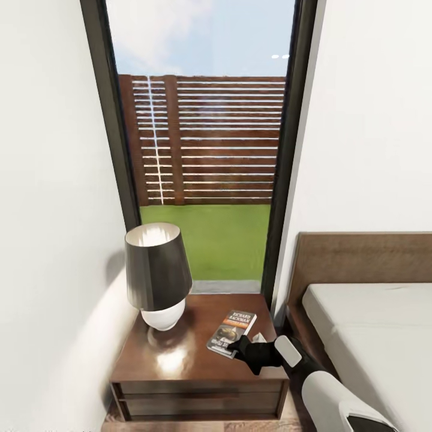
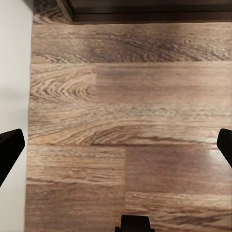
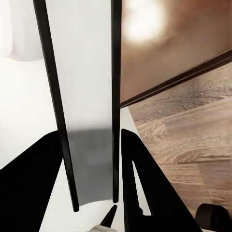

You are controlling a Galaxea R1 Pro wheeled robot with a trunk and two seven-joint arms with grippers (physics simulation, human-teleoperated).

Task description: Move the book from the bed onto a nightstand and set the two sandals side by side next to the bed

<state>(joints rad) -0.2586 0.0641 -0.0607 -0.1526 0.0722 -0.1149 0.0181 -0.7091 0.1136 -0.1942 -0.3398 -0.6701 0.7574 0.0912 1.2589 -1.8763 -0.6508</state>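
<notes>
The book (image 1: 232, 332), dark with an orange band and white lettering, is held above the glossy top of the dark-brown nightstand (image 1: 180, 360), over its right part. My right gripper (image 1: 239, 348) is at the book's near end. In the right wrist view the book (image 3: 89, 96) shows edge-on, its white pages between two dark covers, with a black finger (image 3: 46, 164) pressed against each cover. My left gripper (image 2: 116, 145) hangs open over the wood-plank floor (image 2: 125, 96). The bed (image 1: 372, 324) stands to the right of the nightstand. The sandals are out of view.
A lamp (image 1: 157, 273) with a dark shade and white base takes up the nightstand's left half. Behind it is a tall dark-framed window (image 1: 204, 150) onto grass and a slatted fence. A white wall (image 1: 42, 240) closes the left side; the headboard (image 1: 360, 258) is close on the right.
</notes>
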